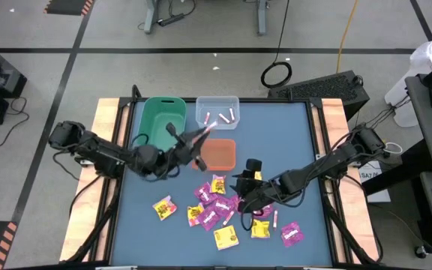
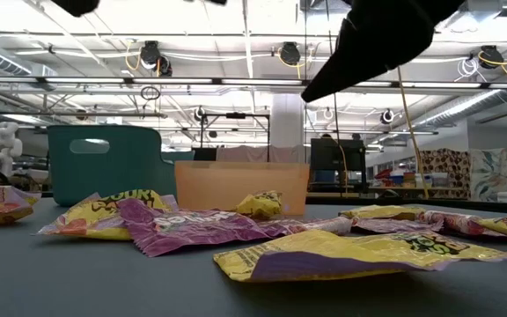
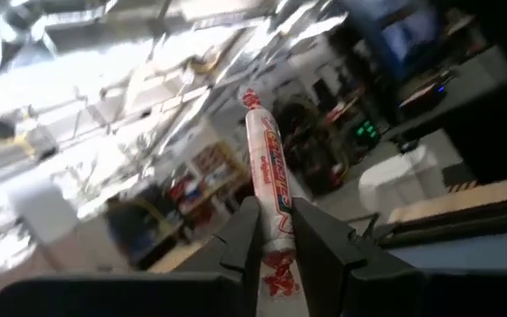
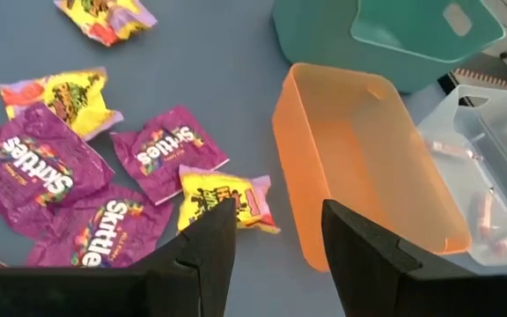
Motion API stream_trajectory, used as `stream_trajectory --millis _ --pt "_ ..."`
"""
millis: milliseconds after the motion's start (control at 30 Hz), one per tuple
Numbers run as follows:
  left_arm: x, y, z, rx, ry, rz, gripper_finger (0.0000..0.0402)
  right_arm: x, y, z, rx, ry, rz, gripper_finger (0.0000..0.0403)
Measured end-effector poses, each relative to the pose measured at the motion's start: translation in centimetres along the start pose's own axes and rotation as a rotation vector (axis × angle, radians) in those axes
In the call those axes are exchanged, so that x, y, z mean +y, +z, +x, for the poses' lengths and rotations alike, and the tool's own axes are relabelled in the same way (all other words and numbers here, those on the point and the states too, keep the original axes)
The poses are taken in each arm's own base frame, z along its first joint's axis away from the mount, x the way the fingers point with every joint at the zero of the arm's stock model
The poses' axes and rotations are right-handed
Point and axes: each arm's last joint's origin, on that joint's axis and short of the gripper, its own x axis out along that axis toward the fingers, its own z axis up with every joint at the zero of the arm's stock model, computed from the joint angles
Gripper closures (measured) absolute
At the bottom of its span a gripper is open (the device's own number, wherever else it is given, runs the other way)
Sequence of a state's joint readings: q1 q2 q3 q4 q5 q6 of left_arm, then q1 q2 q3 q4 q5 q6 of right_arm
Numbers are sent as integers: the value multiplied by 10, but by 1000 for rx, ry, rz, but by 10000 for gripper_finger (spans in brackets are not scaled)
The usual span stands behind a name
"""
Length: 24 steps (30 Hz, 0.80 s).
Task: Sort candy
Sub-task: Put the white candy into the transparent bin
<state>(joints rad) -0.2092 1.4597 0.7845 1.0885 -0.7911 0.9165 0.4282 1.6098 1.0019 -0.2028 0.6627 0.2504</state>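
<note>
We look down on a blue bench [image 1: 148,240] with two dark arms reaching in from either side. The left pincer [image 1: 201,135] is raised above the bench between the green bin [image 1: 156,116] and the clear bin [image 1: 217,105], just over the far edge of the orange bin [image 1: 220,154]. Its fingers [image 3: 319,242] are narrowed on a thin pink-white stick candy [image 3: 267,172], which juts out past the fingertips, tilted upward.

The right pincer [image 4: 271,233] hovers low over the heap of candy, its fingers standing wide with nothing between them. Directly beyond its tips we see a yellow packet [image 4: 227,198] lying on the bench, just beside the wall of the orange bin, which looks bare inside from this side. Magenta packets [image 4: 161,154] printed with white lettering lie next to the yellow one, some overlapping each other.

The rest of the candy is scattered across the near half of the bench: yellow and magenta packets [image 1: 216,210] in a loose cluster, one yellow packet [image 1: 163,208] apart towards the left. A few pink-white sticks [image 1: 227,116] already lie in the clear bin
</note>
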Motion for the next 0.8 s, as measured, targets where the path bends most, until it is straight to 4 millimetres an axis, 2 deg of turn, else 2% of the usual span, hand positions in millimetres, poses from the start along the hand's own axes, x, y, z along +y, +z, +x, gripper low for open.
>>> stream_trajectory --millis 200,433,633,800 --pt "6 -35 22 197 25 -53 336 0 11 -16 -53 34 48 243" --pt "20 -76 42 357 19 -146 336 16 30 -49 -159 62 9 243" --pt "38 -111 56 432 -93 -326 336 30 36 -71 -236 -21 -51 243" --pt "49 -130 61 495 -149 -453 336 36 36 -80 -260 -37 -90 243"
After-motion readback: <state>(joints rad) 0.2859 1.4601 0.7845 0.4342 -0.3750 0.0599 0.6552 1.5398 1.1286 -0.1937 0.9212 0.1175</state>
